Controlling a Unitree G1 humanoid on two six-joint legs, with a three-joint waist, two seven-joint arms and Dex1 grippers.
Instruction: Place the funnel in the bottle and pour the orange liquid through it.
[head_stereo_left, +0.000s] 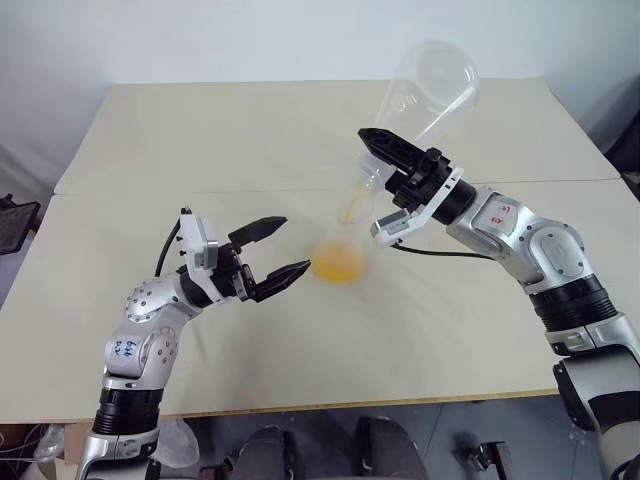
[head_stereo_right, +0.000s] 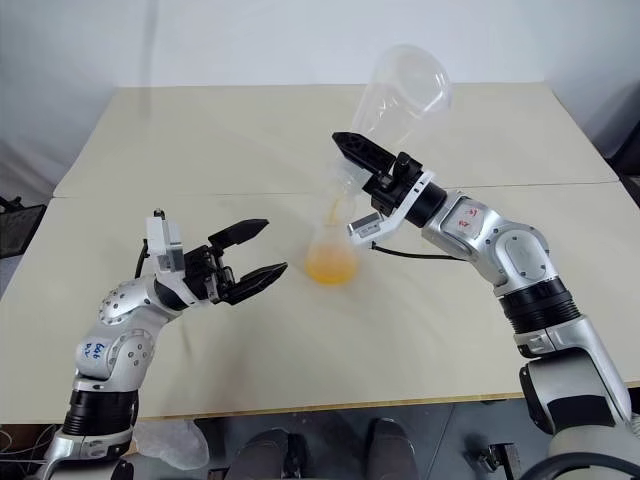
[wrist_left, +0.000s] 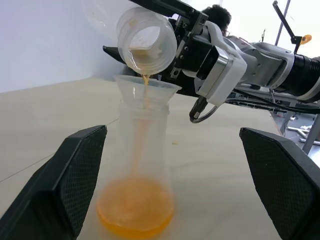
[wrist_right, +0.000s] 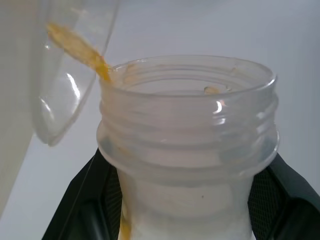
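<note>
Here the right gripper (head_stereo_right: 362, 168) is clamped on the neck of a second clear flask (head_stereo_right: 400, 90), which is tipped far over: its long axis slants from the wide base at about 1 o'clock down to the mouth at 7 o'clock. A thin stream of the orange liquid (wrist_left: 135, 212) leaves that mouth and drops into the funnel (wrist_left: 146, 91), seated cone-up in the neck of the bottle (wrist_left: 141, 150). The bottle stands upright on the counter (head_stereo_left: 300, 130), near its middle, long axis vertical, neck pointing straight up (a shallow orange pool sits in its wide base).

The left gripper (head_stereo_left: 278, 251) waits at the bottle's 9 o'clock, fingers spread wide and empty, pointing at it without touching.

The counter is pale cream with a seam running across it; behind it rises a plain whitish wall. In the left wrist view a person's dark hair (wrist_left: 216, 14) shows beyond the right arm.
</note>
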